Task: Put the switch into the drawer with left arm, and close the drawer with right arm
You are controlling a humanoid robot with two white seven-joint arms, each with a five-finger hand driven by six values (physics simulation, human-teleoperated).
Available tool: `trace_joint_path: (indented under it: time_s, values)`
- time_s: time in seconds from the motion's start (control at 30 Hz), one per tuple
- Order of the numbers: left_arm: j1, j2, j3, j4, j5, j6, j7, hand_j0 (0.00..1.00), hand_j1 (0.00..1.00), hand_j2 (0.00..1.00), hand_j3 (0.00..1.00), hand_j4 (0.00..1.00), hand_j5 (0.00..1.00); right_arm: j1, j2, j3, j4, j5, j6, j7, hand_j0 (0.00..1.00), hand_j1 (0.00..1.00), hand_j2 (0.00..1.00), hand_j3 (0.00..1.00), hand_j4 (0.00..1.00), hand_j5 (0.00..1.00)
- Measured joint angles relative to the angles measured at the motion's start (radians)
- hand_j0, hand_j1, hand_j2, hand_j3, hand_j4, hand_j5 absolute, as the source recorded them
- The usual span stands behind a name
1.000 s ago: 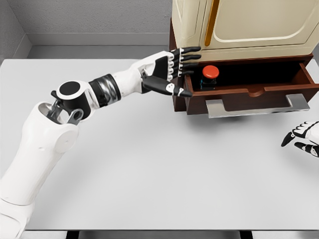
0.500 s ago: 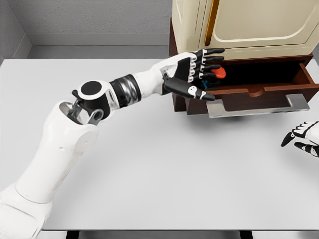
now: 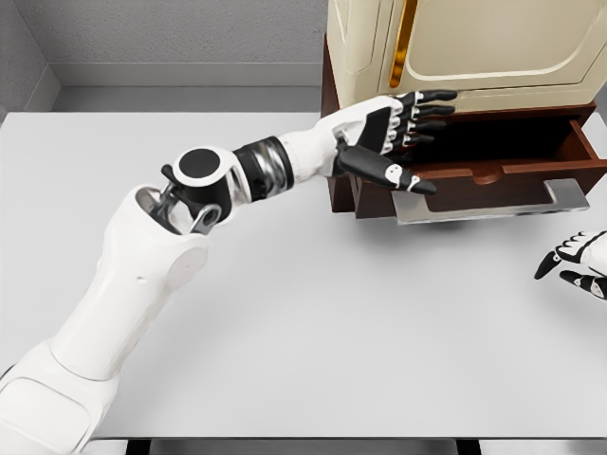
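The brown drawer [image 3: 512, 176] stands pulled out from under the cream cabinet [image 3: 474, 47], with a grey handle [image 3: 493, 203] on its front. My left hand [image 3: 417, 142] reaches from the left over the drawer's left end, fingers spread and thumb lying over the front wall, holding nothing that I can see. The switch does not show; the spot where it lay is hidden behind my left hand. My right hand [image 3: 572, 262] rests on the table at the right edge, fingers relaxed, well below and to the right of the handle.
The white table [image 3: 303, 313] runs from the cabinet to the near edge. The cabinet's brown base [image 3: 334, 142] stands just behind my left wrist. A grey wall closes the back.
My left arm has stretched further right, carrying the open hand over the drawer's left end and covering the red-topped switch that lay there. The right hand has not moved.
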Motion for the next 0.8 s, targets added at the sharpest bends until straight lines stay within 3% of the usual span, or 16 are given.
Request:
trace_joint_path:
  time_s: [0.17,0.33,0.5,0.8]
  values:
    - [0.057,0.095,0.038,-0.102,0.041,0.000,-0.001,1.00,1.00,1.00,1.00,1.00,1.00,0.000,0.000,0.000,0.000,0.000,0.000,0.000,0.50,0.50,0.50,0.50,0.50,0.50]
    - [0.066,0.163,0.081,-0.136,0.065,-0.001,-0.002,1.00,1.00,1.00,1.00,1.00,1.00,0.000,0.000,0.000,0.000,0.000,0.000,0.000,0.50,0.50,0.50,0.50,0.50,0.50]
    - [0.055,0.169,0.090,-0.112,0.064,0.000,-0.002,1.00,1.00,1.00,1.00,1.00,1.00,0.000,0.000,0.000,-0.001,0.000,0.000,0.000,0.50,0.50,0.50,0.50,0.50,0.50]
    - [0.035,0.100,0.061,-0.035,0.054,0.000,0.000,1.00,1.00,1.00,1.00,1.00,1.00,0.000,0.001,0.000,-0.003,0.000,0.000,0.000,0.50,0.50,0.50,0.50,0.50,0.50]
